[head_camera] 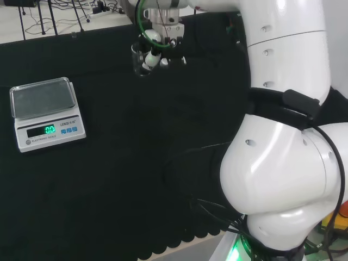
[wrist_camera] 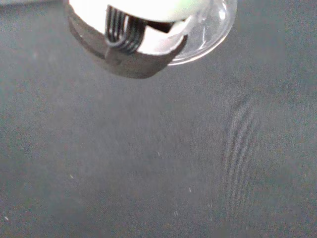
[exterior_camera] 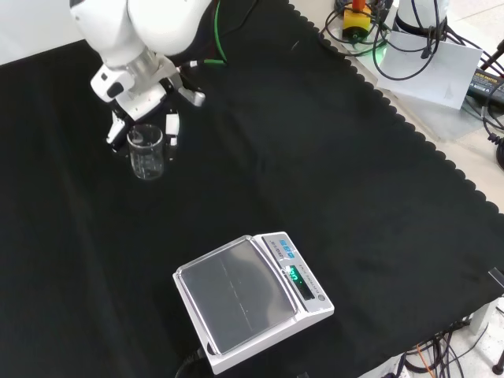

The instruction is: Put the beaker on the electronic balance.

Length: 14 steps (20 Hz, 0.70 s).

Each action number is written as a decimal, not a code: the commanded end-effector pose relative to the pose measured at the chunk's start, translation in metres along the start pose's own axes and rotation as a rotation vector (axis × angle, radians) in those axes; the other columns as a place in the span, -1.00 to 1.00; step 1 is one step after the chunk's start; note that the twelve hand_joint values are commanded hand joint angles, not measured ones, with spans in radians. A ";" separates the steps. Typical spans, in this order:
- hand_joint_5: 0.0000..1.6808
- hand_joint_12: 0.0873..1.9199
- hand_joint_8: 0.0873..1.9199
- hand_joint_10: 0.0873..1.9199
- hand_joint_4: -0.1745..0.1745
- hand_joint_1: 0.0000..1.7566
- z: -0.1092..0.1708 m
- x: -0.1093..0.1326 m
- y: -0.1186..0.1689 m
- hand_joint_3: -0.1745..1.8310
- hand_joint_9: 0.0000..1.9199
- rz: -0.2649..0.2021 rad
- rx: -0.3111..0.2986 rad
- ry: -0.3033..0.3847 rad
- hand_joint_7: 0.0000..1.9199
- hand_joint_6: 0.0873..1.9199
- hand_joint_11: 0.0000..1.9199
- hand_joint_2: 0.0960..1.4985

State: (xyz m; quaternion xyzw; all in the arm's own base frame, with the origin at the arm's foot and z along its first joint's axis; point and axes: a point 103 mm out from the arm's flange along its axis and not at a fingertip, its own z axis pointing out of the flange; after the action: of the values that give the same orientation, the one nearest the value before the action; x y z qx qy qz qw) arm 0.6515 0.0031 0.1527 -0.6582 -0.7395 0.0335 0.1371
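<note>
In the front view, the hand point(exterior_camera: 140, 96) comes down at the upper left of the frame. Right under it stands a clear glass beaker point(exterior_camera: 146, 152) on the black cloth point(exterior_camera: 331, 181). The beaker stands up straight. The fingers point(exterior_camera: 172, 127) reach down around the top of the beaker, some on each side of it. I cannot tell if they pinch the glass or only hang beside it.

In the head view, the hand point(head_camera: 157, 46) is at the top middle of the frame. The beaker point(head_camera: 140, 61) is just under it and a bit to the left, hard to see because it is clear. A white fingertip point(head_camera: 148, 64) sits at the beaker's rim.

The electronic balance point(exterior_camera: 250, 299) sits at the lower middle of the front view, well apart from the beaker. It is white with a flat grey pan on top, and green numbers glow on its small screen. In the head view the electronic balance point(head_camera: 46, 112) is at the left of the frame, lower than the hand.

In the wrist view, a black and white part of the hand point(wrist_camera: 131, 47) is close up, and the round clear edge of the beaker point(wrist_camera: 210, 34) peeks out beside it, over the cloth point(wrist_camera: 163, 163).
</note>
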 end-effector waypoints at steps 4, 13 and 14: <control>-0.24 0.15 0.57 0.49 -1.00 0.34 -0.023 0.016 -0.015 -0.76 -0.02 -0.022 -0.012 -0.013 -0.28 0.55 0.09 0.65; -0.21 0.15 0.58 0.49 -0.19 0.32 -0.029 0.103 -0.025 -0.27 0.00 -0.130 -0.009 -0.019 -0.16 0.56 0.10 0.29; -0.21 0.15 0.58 0.49 -0.17 0.32 -0.027 0.118 -0.026 -0.25 0.00 -0.140 -0.005 -0.014 -0.16 0.56 0.10 0.28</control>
State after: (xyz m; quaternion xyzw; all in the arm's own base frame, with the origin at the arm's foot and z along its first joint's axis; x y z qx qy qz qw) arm 0.6359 0.0501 0.1931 -0.6295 -0.7658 0.0296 0.1281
